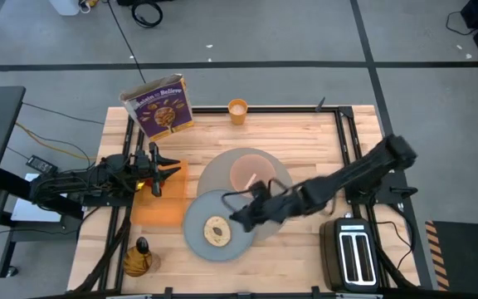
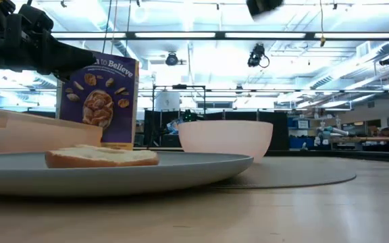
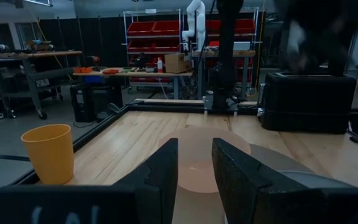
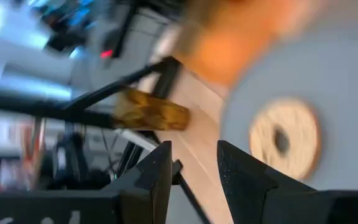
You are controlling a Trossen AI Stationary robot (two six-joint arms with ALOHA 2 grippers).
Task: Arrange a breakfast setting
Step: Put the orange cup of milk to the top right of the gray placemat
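Bagel half on plate (image 1: pixel 196 238); right tool (image 1: pixel 241 218) above, empty, fingers apart.

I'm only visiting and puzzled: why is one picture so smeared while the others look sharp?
The right wrist view is motion-blurred: the bagel half and grey plate smear. The high view is evenly lit and sharp. The low view is backlit by ceiling lights, leaving the near table soft. The left wrist view is sharp on the orange cup.
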